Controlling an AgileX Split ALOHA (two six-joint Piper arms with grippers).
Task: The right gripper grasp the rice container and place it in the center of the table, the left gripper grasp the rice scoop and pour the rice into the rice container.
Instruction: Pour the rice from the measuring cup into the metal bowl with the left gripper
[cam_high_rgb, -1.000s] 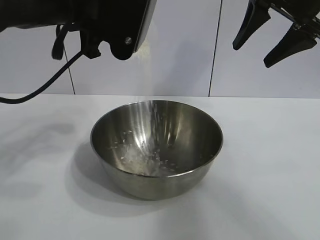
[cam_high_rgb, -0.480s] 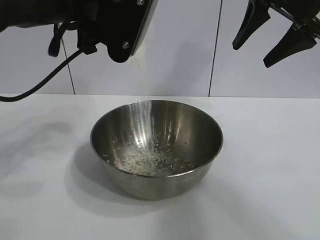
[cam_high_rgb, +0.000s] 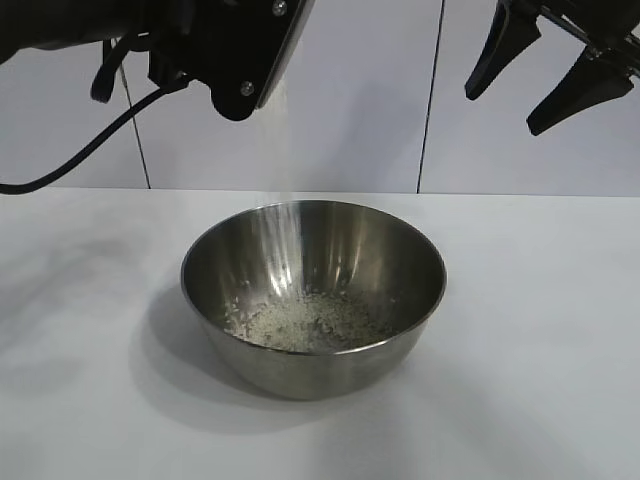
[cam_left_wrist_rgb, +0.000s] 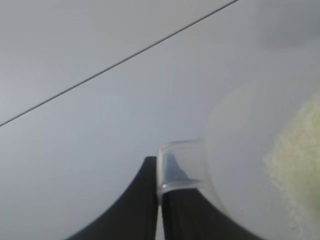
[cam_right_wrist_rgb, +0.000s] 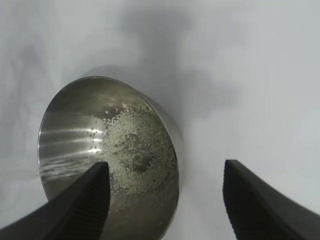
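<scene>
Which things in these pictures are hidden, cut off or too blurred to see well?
- Exterior view: the rice scoop is hidden behind the left arm's wrist block; the left gripper is not visible.
- Left wrist view: the rice scoop is blurred and cut off by the edge, so the rice left in it is unclear.
- Right wrist view: the right gripper covers part of the rice container.

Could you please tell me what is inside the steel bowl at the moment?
The bowl holds a low heap of rice across its bottom, with grains falling in from above. The metal beneath the heap shows through in patches.
</scene>
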